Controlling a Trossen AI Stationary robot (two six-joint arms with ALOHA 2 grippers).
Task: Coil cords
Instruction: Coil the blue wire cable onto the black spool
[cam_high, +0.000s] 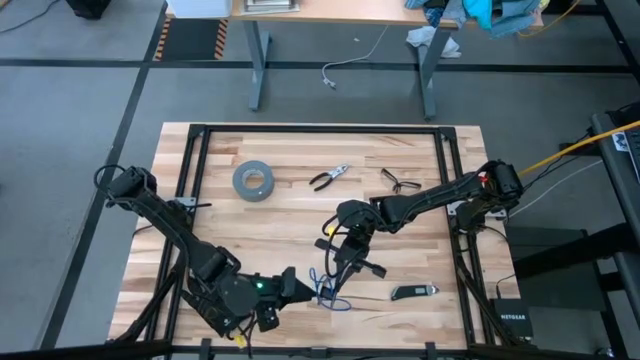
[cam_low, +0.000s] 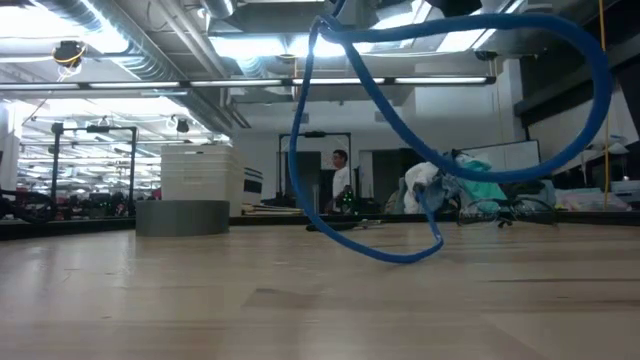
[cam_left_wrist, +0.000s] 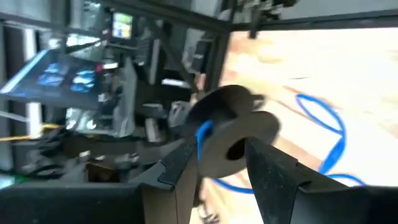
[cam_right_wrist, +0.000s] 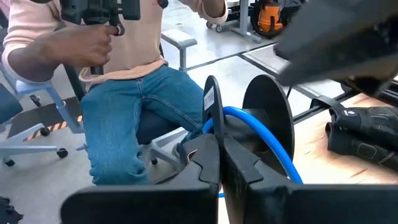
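The cord (cam_high: 325, 293) is a blue cable near the table's front edge, between my two grippers. In the low view its loops hang from above, and the lowest bend (cam_low: 400, 257) reaches the tabletop. One end runs onto a black spool (cam_left_wrist: 239, 130) with two round flanges (cam_right_wrist: 267, 118). My left gripper (cam_high: 300, 285) comes from the table's left and is part open at the spool. My right gripper (cam_high: 333, 282) reaches in from the far right and is shut on one flange of the spool. My left gripper has the black spool just ahead of its two open fingertips. The spool is lifted clear of the table. Loose blue loops (cam_left_wrist: 329, 134) trail from it over the wood. My right gripper pinches the rim of one spool flange between its two shut fingers (cam_right_wrist: 208, 155). The cord arches over the fingers and drops away past them (cam_right_wrist: 283, 165), slack.
A grey tape roll (cam_high: 253, 180), pliers (cam_high: 328, 178) and a small black wire object (cam_high: 400, 182) lie toward the table's far side. A utility knife (cam_high: 413, 292) lies near the front right. A seated person (cam_right_wrist: 124, 93) shows beyond the table's edge.
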